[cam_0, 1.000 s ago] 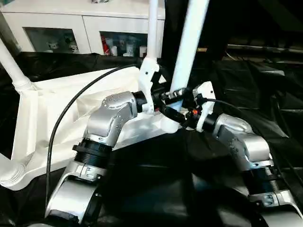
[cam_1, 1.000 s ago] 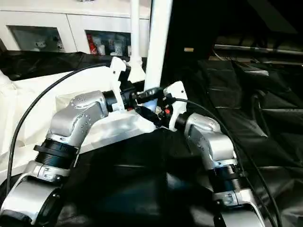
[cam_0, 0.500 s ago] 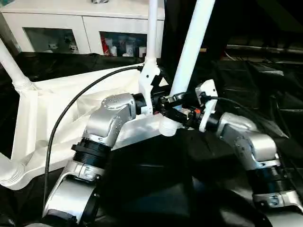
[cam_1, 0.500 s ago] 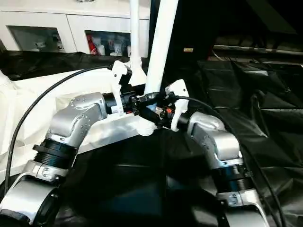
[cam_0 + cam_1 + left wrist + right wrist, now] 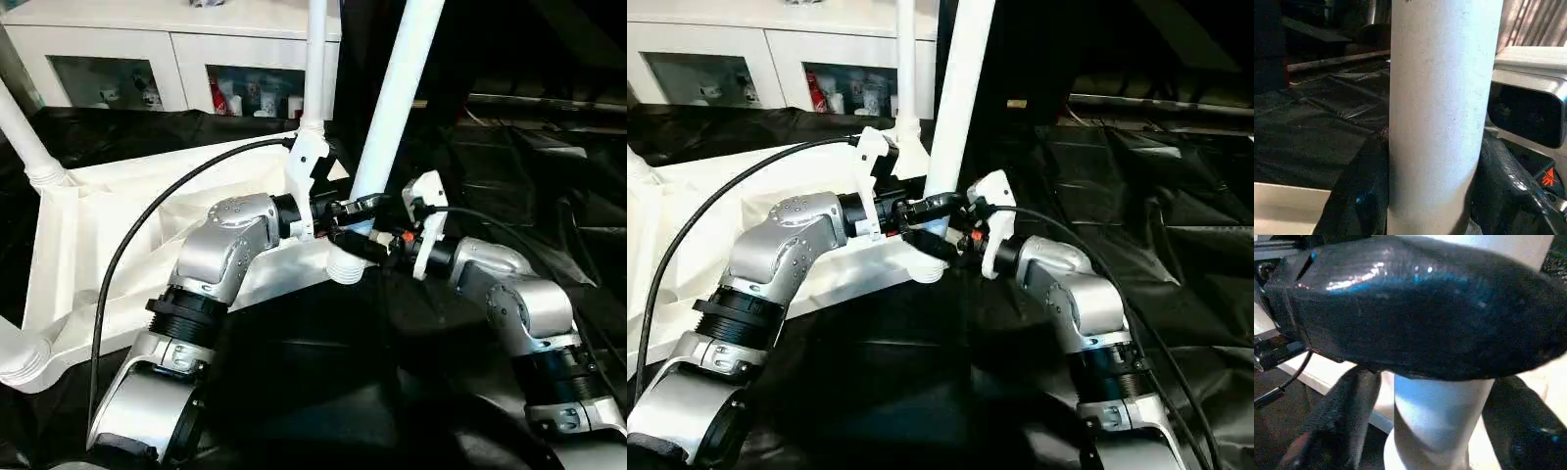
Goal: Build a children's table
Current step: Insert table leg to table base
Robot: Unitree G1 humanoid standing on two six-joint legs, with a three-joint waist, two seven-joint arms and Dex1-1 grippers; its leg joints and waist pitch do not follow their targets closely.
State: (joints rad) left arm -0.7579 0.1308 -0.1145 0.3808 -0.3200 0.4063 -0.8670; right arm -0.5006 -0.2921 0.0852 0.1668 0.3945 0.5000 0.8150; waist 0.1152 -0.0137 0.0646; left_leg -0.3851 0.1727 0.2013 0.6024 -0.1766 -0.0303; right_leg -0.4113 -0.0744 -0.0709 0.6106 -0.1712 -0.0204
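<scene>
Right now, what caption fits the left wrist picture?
Left pincer hugging a white table leg above the black-covered table.

the tall leg [image 5: 397, 98] runs past the top edge, its upper end unseen.

big work table [image 5: 509, 176] w/ wrinkled black cover carries everything. white plastic tabletop [image 5: 88, 245] lies upside down directly on the cover, rim & corner sockets up, legs rising from the sockets. right of the tabletop: bare black cover, folds & creases. behind the tabletop, cover runs toward a white cabinet [image 5: 186, 59].
</scene>
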